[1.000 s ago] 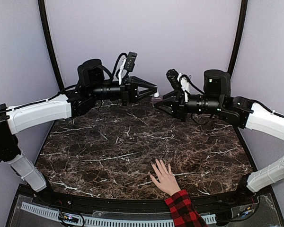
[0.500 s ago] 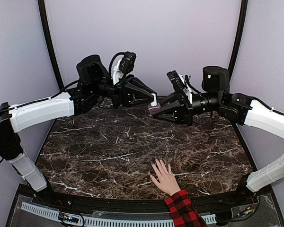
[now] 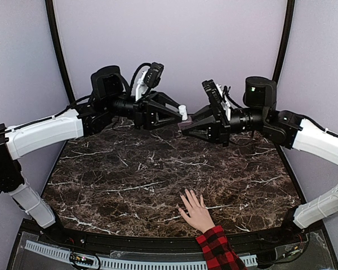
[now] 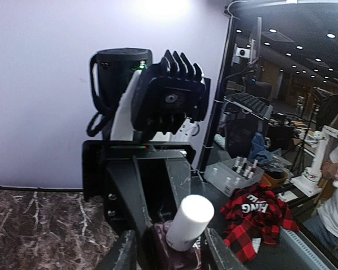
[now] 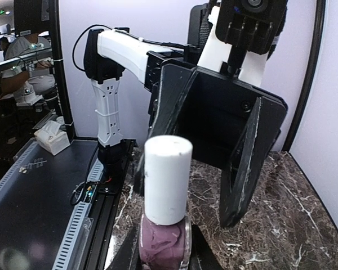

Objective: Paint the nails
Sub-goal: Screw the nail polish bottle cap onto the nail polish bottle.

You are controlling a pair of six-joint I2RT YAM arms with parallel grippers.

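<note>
A light-skinned hand with a red-and-black plaid sleeve lies flat on the marble near the front edge. Its nails are too small to make out. My right gripper is shut on the purple body of a white-capped polish bottle and holds it high over the back of the table. In the right wrist view the bottle stands in my jaws. My left gripper is open, its fingers either side of the cap. Both grippers are far above and behind the hand.
The dark marble table lies under both arms. Beyond the table, the left wrist view shows a plaid cloth and a clear box of small bottles. A black rail runs along the front edge.
The two grippers are still together over the back of the table. My left gripper has opened and now straddles the bottle's cap. The hand has not moved.
</note>
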